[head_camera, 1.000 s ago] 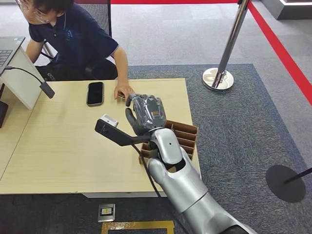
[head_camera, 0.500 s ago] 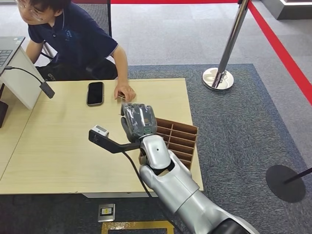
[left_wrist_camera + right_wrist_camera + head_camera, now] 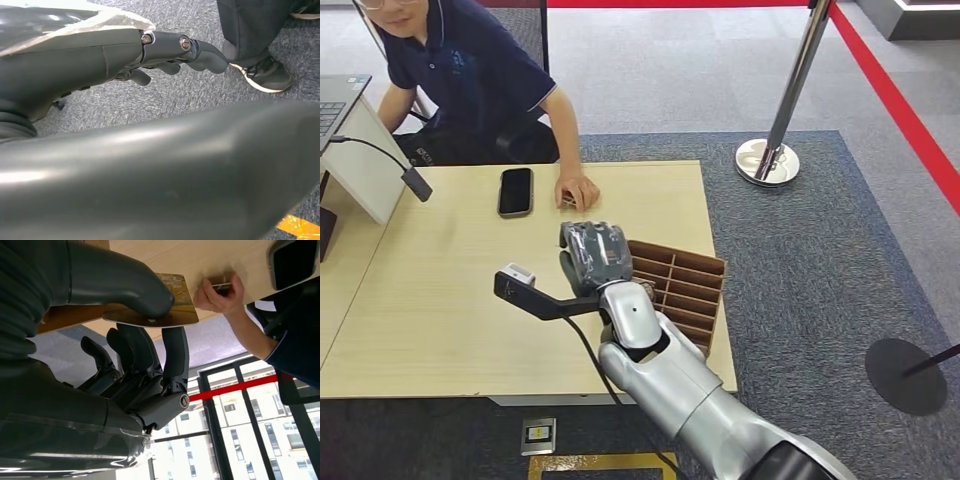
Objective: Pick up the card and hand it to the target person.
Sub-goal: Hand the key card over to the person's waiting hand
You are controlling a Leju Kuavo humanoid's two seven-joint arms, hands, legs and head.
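On the pale wood table (image 3: pixel 433 300), beside the brown slotted cardboard tray (image 3: pixel 682 285), your right robot hand (image 3: pixel 593 255) pinches the card (image 3: pixel 166 315) between thumb and fingers. The card looks thin, stiff, light and slick, so hold it flat by its near end, leaving the far edge free. Open tabletop lies between you and the person's hand (image 3: pixel 575 190); the phone (image 3: pixel 515 191) sits off to one side, and your left robot hand (image 3: pixel 177 55) hangs over the carpet, its fingers loosely curled on nothing.
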